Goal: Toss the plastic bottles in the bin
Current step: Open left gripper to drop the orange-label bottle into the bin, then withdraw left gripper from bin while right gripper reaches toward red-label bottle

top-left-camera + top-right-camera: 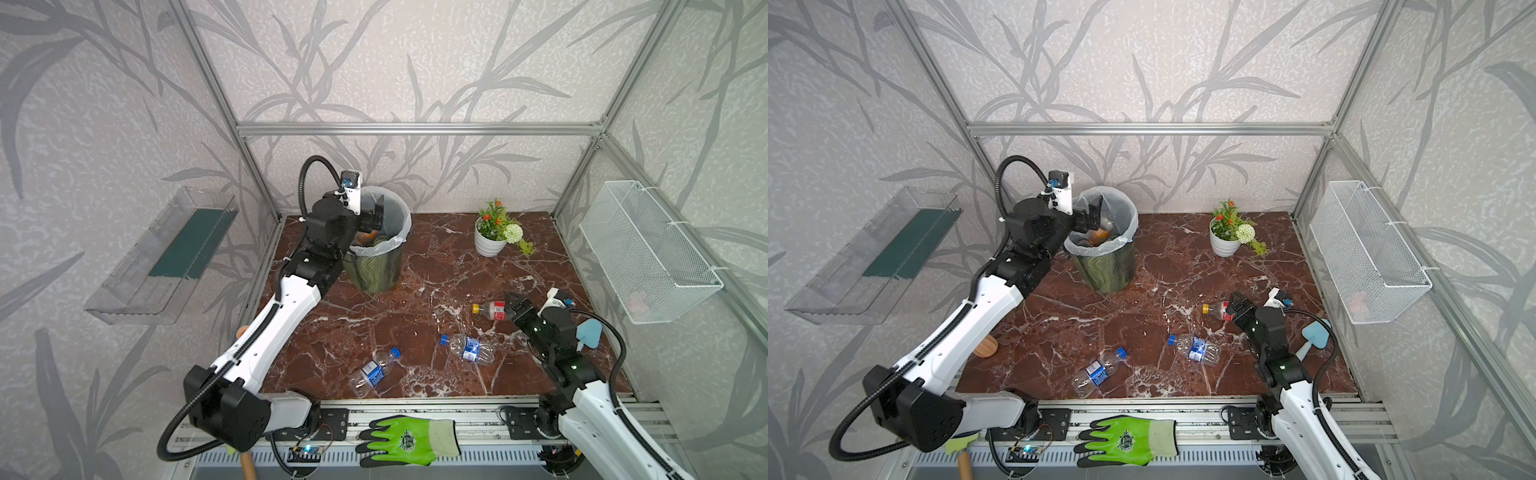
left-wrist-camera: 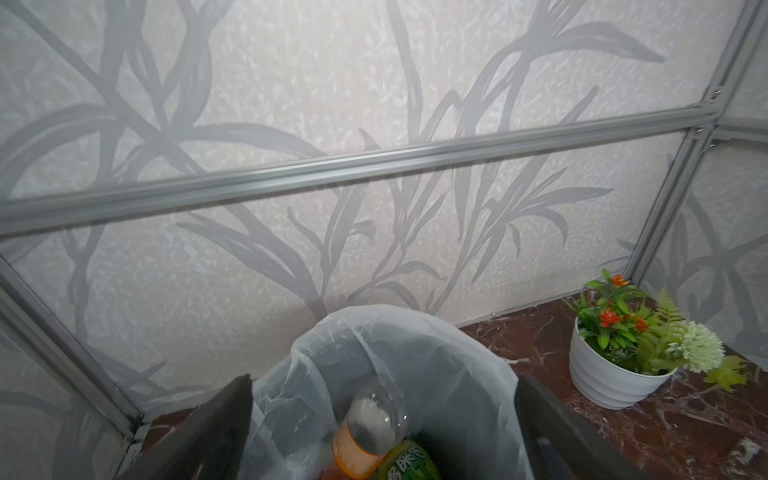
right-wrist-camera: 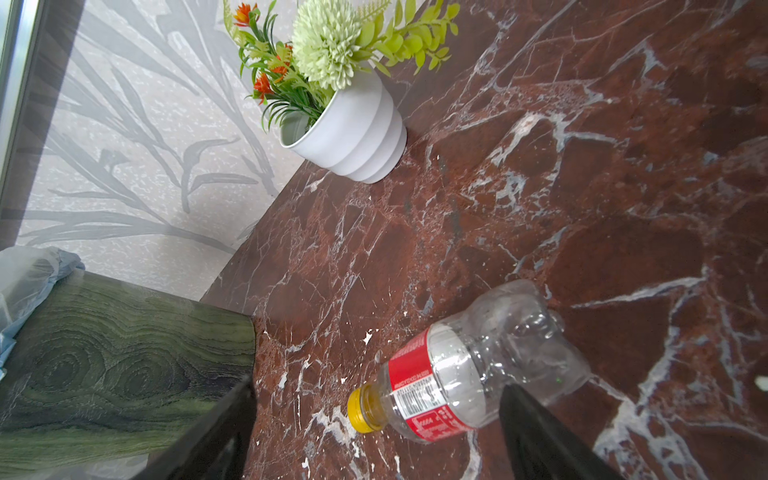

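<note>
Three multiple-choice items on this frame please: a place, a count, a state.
1. The left gripper is over: A the bin; B the flower pot; C the glove.
2. Bottles lying on the tabletop: A one; B three; C six.
3. The right gripper is: A shut tight; B open at the red-label bottle; C out of view.
Key: A, it hangs above the open bin; B, two blue-label bottles plus the red-label bottle; B, its fingers stand apart either side of it.

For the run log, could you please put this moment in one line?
left jaws: open over bin | right jaws: open over red-label bottle | untouched: two blue-label bottles
</note>
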`<move>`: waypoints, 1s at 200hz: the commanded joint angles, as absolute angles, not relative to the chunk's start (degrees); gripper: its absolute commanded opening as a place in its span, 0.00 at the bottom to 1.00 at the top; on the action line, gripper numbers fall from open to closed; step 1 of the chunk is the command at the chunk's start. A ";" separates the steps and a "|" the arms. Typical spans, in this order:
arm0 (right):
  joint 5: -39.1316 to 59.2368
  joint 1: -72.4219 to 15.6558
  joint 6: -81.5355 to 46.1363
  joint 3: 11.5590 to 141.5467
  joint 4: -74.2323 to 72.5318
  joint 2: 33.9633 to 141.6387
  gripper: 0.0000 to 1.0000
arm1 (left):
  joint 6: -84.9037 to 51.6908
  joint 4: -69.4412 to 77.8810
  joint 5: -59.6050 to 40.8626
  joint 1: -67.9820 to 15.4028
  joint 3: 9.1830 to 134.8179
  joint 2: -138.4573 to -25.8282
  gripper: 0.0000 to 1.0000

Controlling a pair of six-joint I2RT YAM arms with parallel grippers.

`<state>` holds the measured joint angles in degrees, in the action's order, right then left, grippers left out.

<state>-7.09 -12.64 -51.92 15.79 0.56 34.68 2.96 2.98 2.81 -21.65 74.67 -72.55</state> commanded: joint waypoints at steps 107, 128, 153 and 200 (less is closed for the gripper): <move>-6.05 -12.39 -58.89 16.37 5.09 39.46 0.92 | 0.37 -5.02 -0.06 -22.02 62.41 -49.61 0.99; -5.48 -12.40 -60.82 15.60 3.87 41.20 0.92 | -0.77 -6.81 0.52 -22.40 58.04 -46.14 0.99; -4.68 -12.39 -62.54 15.60 1.87 44.60 0.96 | -1.69 -11.16 1.64 -23.38 53.79 -43.52 0.99; -3.38 -12.39 -64.56 18.11 -1.30 53.78 0.99 | -2.66 -14.30 7.14 -27.10 47.43 -38.79 0.99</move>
<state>-4.16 -12.64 -62.87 15.97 1.04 50.04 -1.34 -11.55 3.22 -25.67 49.10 -40.84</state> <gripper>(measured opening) 0.992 0.991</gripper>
